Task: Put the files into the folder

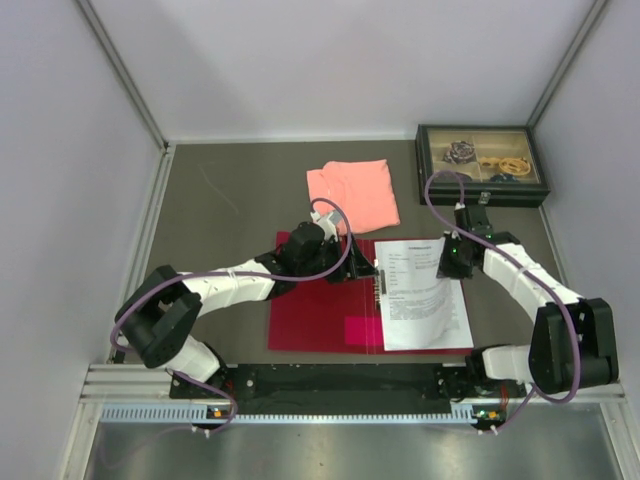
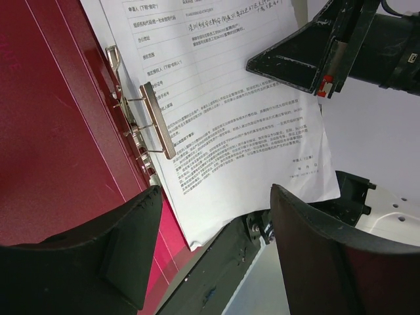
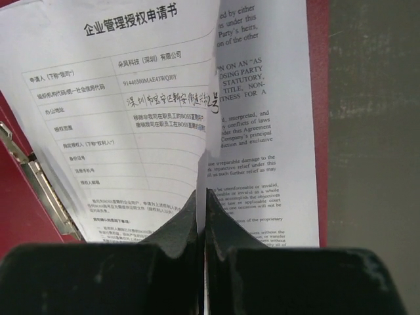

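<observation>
The crimson folder point(image 1: 310, 315) lies open on the table, with the files point(image 1: 425, 300) on its right half. My left gripper point(image 1: 352, 268) is open and empty beside the metal clip point(image 2: 159, 121), whose bar stands raised over the sheets' left edge. The left wrist view shows the folder's red cover point(image 2: 52, 118), the files point(image 2: 223, 98) and my right gripper point(image 2: 308, 65). My right gripper point(image 1: 447, 265) is shut on the right edge of the top sheet point(image 3: 131, 118) and lifts it off the sheet below point(image 3: 269, 98); its jaws point(image 3: 202, 193) meet on the paper.
A salmon-pink folded cloth point(image 1: 352, 192) lies behind the folder. A black box with compartments point(image 1: 482, 163) stands at the back right. A black rail point(image 1: 340, 385) runs along the near edge. Walls close in left, right and behind.
</observation>
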`<state>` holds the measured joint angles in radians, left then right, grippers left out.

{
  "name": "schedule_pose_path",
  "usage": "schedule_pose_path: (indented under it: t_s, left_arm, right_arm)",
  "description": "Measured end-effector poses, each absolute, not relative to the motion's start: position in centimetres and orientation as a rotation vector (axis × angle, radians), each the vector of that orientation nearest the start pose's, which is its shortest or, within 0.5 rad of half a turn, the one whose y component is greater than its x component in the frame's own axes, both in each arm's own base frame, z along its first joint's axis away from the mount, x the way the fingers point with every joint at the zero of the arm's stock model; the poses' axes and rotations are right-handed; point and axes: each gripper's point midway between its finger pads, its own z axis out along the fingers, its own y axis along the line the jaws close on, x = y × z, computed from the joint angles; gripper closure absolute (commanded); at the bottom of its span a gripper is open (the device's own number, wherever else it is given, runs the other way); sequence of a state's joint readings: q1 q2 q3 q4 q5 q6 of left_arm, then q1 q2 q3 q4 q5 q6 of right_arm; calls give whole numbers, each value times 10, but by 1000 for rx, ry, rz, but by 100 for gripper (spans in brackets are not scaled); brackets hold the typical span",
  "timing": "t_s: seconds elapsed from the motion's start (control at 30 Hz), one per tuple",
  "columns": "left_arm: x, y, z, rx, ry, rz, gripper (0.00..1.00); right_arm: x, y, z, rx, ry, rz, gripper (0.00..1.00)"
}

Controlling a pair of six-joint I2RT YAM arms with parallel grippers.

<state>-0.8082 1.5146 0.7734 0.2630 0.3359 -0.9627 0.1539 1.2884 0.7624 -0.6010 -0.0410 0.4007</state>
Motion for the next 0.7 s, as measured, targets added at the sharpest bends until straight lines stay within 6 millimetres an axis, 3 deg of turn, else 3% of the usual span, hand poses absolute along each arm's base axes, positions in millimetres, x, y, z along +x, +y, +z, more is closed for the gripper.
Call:
schedule_pose_path:
  t_s: [0.53, 0.6, 0.7]
  left_arm:
    - [222, -363, 125, 53, 2362, -1346, 29]
    - [222, -363, 125, 53, 2362, -1346, 29]
    - [222, -363, 125, 53, 2362, -1346, 29]
  right_arm:
    - [261, 78, 58, 305, 2658, 344, 100]
    - [261, 78, 58, 305, 2659, 343, 96]
    - [261, 79, 58, 311, 2659, 345, 75]
